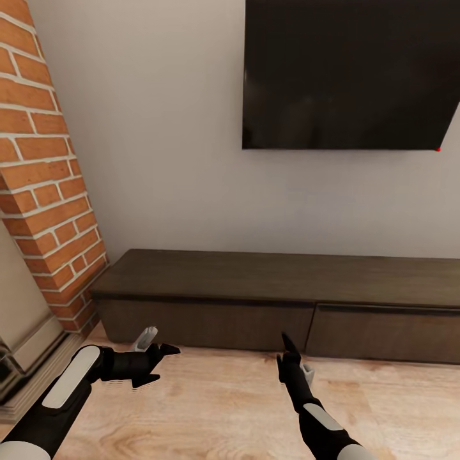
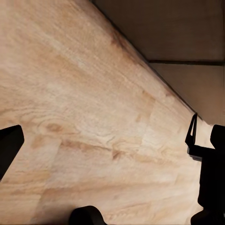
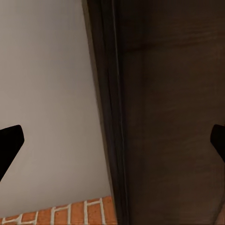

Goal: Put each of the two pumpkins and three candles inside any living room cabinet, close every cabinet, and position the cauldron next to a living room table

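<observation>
The long, low dark-brown cabinet (image 1: pixel 275 278) stands against the wall ahead, both of its drawer fronts shut and its top bare. My left gripper (image 1: pixel 158 365) hangs open over the wood floor in front of the left drawer, with nothing between its fingers. The right gripper (image 1: pixel 284 351) is also open and empty, pointing at the cabinet near the seam between the two drawers. The left wrist view looks along the floor to the cabinet front (image 2: pixel 187 33). Up close, the right wrist view takes in the cabinet's dark wood (image 3: pixel 173 117). The pumpkins, candles, cauldron and table are out of view.
A red brick chimney column (image 1: pixel 45 172) and a pale stone hearth base (image 1: pixel 25 345) stand at the left, close to my left arm. A black TV (image 1: pixel 351 70) hangs on the wall above the cabinet. Light wood floor (image 1: pixel 223 409) lies under both arms.
</observation>
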Tool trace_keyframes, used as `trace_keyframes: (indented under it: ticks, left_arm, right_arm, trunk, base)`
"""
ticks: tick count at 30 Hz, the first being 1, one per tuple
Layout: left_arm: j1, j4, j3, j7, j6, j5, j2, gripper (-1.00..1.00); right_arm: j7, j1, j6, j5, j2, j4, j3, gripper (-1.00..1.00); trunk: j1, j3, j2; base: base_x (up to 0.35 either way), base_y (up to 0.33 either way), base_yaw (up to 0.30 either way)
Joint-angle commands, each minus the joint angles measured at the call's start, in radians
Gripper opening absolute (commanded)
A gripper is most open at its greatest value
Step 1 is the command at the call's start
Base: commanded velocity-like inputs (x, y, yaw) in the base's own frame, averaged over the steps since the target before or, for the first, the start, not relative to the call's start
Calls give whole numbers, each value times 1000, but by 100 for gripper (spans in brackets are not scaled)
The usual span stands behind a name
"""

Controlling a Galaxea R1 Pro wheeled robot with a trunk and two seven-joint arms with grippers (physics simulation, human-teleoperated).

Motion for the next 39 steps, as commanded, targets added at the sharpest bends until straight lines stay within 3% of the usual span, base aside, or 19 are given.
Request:
trace_keyframes:
  ticks: [1,14,25,36,39]
  left_arm:
    - [-1,-1,-2,10,0,11,1,100]
    - [-1,-1,-2,10,0,11,1,100]
    - [-1,-1,-2,5,0,11,1,100]
    - [-1,-1,-2,4,0,11,-1,100]
    - [-1,-1,-2,4,0,11,-1,100]
  right_arm:
    - [4,-1,-5,-10,0,1,6,100]
    - [-11,-1,-18,-11,0,2,6,100]
    - [-20,-1,-19,-10,0,2,6,100]
    - [-19,-1,-19,-12,0,70,6,100]
    - [-19,-1,-19,-12,0,78,5,100]
  trunk:
    - [0,-1,0]
    - [0,-1,0]
    - [0,-1,0]
    - [5,-44,-3]
    - [5,-44,-3]
  base:
    - [303,0,0]
    - [264,0,0]
    - [39,0,0]
    - [0,0,0]
    - [0,0,0]
